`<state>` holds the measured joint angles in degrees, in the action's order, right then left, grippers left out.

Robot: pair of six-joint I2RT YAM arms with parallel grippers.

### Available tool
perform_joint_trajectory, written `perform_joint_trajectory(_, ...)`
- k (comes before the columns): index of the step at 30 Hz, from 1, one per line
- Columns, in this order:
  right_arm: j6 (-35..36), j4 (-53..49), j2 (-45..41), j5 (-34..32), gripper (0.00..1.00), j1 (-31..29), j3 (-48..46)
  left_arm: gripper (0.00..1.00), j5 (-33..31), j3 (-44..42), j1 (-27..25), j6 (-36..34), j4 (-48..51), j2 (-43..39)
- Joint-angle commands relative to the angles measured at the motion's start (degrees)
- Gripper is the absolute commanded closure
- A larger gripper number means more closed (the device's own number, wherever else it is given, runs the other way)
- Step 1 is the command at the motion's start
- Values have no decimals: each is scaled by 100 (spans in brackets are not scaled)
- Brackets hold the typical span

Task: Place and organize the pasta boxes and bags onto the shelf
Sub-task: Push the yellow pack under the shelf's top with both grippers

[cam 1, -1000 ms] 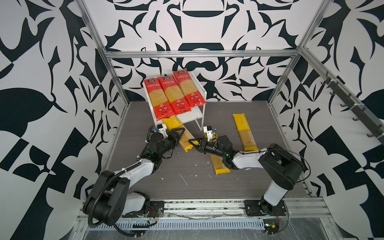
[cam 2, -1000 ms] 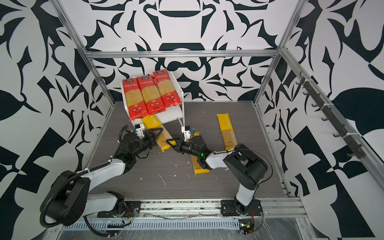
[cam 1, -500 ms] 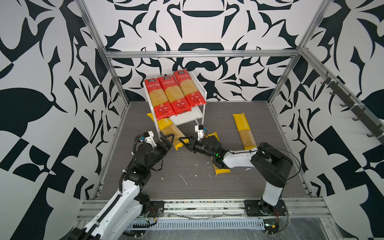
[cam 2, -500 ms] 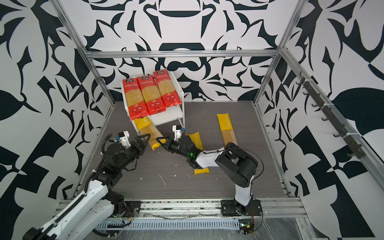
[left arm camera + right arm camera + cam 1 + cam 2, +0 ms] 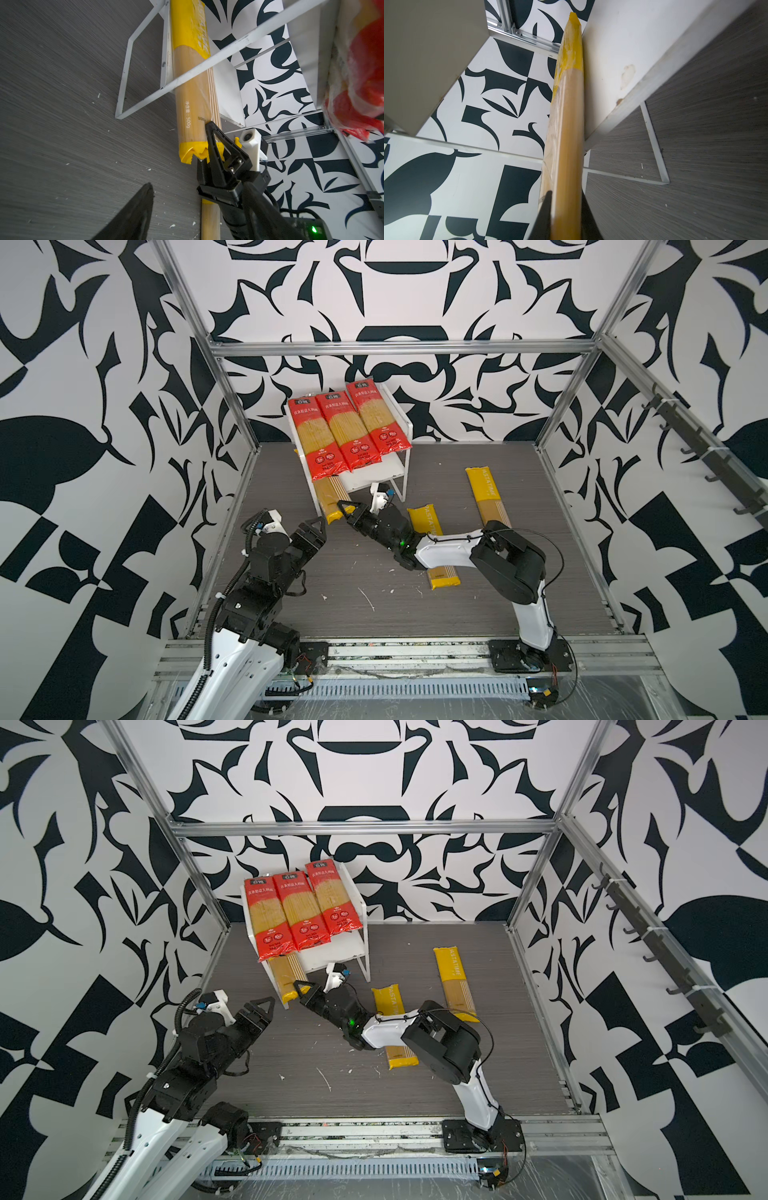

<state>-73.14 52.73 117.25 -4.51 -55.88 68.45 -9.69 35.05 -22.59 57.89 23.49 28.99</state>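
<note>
Grey wood-grain tabletop [image 5: 457, 614]: white two-tier shelf [image 5: 397, 414] at the back, left of centre. Top board: three red packs [image 5: 347, 431] side by side, near ends overhanging the front edge. Lower board: lower-tier yellow pack [image 5: 330, 499] along the left side, near end sticking out front. Flat on the tabletop right of the shelf: middle yellow pack [image 5: 424, 518] and right yellow pack [image 5: 486, 493], apart, roughly parallel. White specks [image 5: 368, 599] scattered towards the front.

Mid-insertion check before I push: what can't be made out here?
Held yellow pack: far end hidden under the red packs in both top views.
Right tool: all but its fingertips cut off at the right wrist view's edge.
Nearer floor pack: midsection covered by the right arm in both top views.
</note>
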Motion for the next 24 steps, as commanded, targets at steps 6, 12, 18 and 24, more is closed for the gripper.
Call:
perform_joint_trajectory(6, -367, -148, 215, -591, 82, -72, 770, 29, -65, 112, -17, -130, 51, -58)
perform_joint_trajectory(12, -511, -127, 149, -599, 90, -71, 670, 29, 64, 108, -17, -122, -88, 2)
perform_joint_trajectory(18, -439, 450, -81, -1187, 100, -124, 488, 29, 168, 12, -17, -61, -236, 1)
perform_joint_trajectory(24, -595, 193, 312, -1434, 100, -250, 1011, 30, 161, 28, -17, -67, -274, 32)
